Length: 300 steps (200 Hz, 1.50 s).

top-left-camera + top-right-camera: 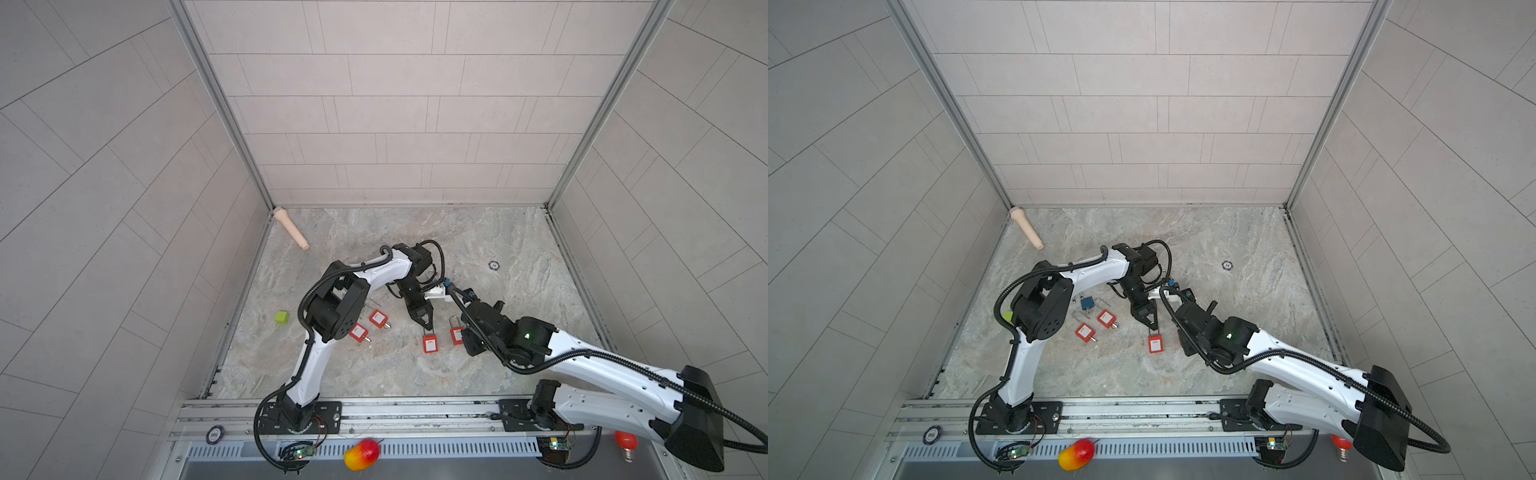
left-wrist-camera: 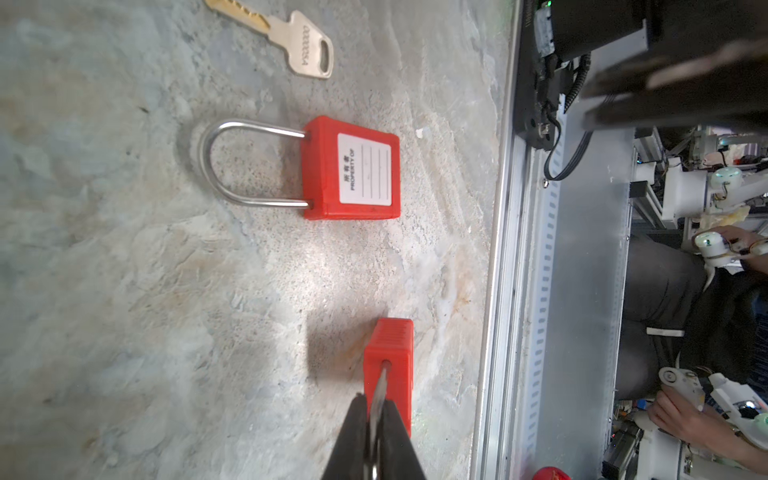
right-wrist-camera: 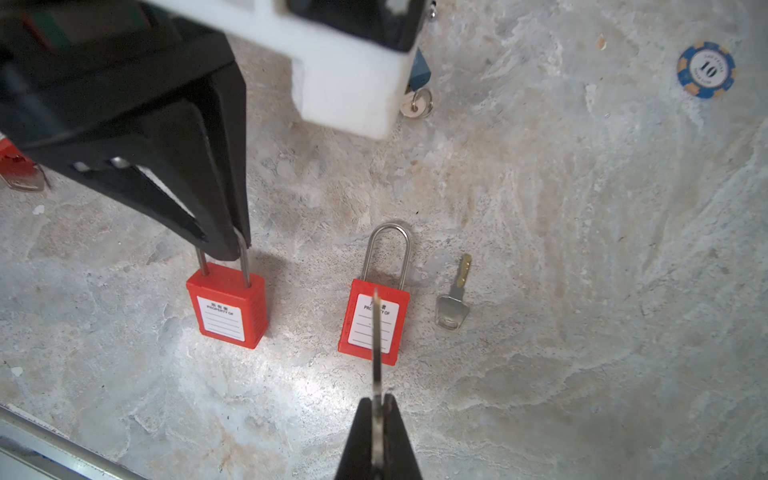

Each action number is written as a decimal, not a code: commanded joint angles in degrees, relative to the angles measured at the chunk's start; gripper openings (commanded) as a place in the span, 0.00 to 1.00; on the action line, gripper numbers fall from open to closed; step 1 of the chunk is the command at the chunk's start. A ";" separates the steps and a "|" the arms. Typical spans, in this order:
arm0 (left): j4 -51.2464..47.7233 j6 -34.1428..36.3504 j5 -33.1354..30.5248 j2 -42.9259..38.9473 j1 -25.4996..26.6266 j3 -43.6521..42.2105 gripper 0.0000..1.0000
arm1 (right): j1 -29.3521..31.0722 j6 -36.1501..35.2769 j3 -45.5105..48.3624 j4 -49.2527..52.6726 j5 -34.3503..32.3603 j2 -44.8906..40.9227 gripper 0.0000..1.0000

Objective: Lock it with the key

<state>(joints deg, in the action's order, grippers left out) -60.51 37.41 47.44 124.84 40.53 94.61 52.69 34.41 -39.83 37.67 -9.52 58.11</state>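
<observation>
The left gripper (image 3: pixel 226 248) is clamped on the shackle (image 3: pixel 245 268) of the red padlock (image 3: pixel 226 309) standing upright on the table (image 3: pixel 582 249); the right gripper (image 3: pixel 377 406) pinches the key (image 3: pixel 376 349), apart from it. Inserting and turning the key likely remain undone

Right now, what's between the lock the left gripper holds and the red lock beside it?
Nothing. Only bare floor lies between the held lock and the lying lock, as the right wrist view shows.
</observation>
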 commanded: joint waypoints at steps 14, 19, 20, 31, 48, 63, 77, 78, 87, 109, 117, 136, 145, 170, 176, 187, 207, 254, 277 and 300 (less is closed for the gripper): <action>0.86 -0.29 -3.17 0.62 -0.02 0.77 0.21 | 1.39 4.17 1.85 -1.02 -1.22 -0.01 0.00; 1.15 -0.55 -3.52 0.58 -0.10 0.84 0.22 | 1.49 4.19 1.87 -1.04 -1.20 0.15 0.00; 1.17 -0.48 -3.55 0.54 -0.10 0.84 0.22 | 1.47 4.18 1.87 -1.03 -1.25 0.20 0.00; 1.93 -0.38 -3.92 0.19 -0.15 0.85 0.25 | 1.58 4.22 1.83 -1.21 -1.20 0.43 0.00; 3.24 -1.27 -5.06 -0.43 -0.27 1.29 0.29 | 1.70 3.95 1.73 -1.10 -1.11 1.00 0.00; 3.44 -1.54 -5.24 -0.84 -0.29 2.18 0.33 | 1.77 3.96 1.78 -0.68 -1.13 1.43 0.00; 3.69 -1.99 -5.05 -1.31 -0.61 2.66 0.37 | 1.89 4.21 2.07 -0.86 -0.86 1.74 0.00; 3.71 -1.99 -4.93 -1.33 -0.62 2.67 0.38 | 1.89 4.23 2.10 -0.94 -0.86 1.74 0.00; 3.97 -2.06 -4.19 -1.82 -0.76 2.61 0.41 | 1.99 4.51 2.35 -1.27 -0.78 1.93 0.00; 4.56 -2.88 -3.23 -3.03 -1.47 2.10 0.47 | 2.29 4.95 2.33 -1.42 -1.03 2.67 0.00; 5.14 -3.41 -3.42 -3.65 -1.80 1.63 0.49 | 2.38 4.96 2.11 -1.31 -1.12 2.95 0.00; 7.74 -5.42 -3.62 -5.72 -3.08 0.00 0.54 | 2.60 5.13 1.80 -1.37 -1.12 3.83 0.00; 10.13 -7.38 -4.32 -7.11 -4.03 -1.45 0.55 | 2.66 5.22 1.70 -1.37 -1.06 4.27 0.00; 21.14 -17.50 -9.33 -13.43 -7.59 -8.02 0.55 | 2.69 4.12 0.12 0.98 -1.59 5.09 0.00; 23.82 -20.22 -10.32 -15.34 -8.77 -9.84 0.55 | 2.68 3.37 -0.42 1.89 -2.22 5.01 0.00; 29.21 -26.13 -12.39 -19.15 -11.12 -13.66 0.55 | 2.73 1.75 -1.07 3.02 -3.21 4.83 0.00; 38.01 -34.37 -14.47 -25.64 -14.85 -20.55 0.55 | 2.73 -0.73 -1.81 2.35 -3.20 4.73 0.00; 44.01 -35.61 -16.12 -35.88 -16.95 -30.45 0.55 | 2.70 -5.90 -4.70 -0.37 3.49 12.40 0.00; 45.40 -36.49 -19.24 -38.87 -18.17 -33.57 0.55 | 2.68 -7.74 -9.38 3.03 4.73 18.58 0.00; 47.75 -38.71 -20.40 -41.32 -19.81 -36.68 0.55 | 1.63 -8.46 -12.12 4.58 6.14 22.01 0.00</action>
<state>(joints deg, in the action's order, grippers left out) -17.08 1.72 29.80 86.41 22.52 60.75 55.11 28.01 -48.99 38.85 -5.17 78.22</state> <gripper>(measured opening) 0.551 0.056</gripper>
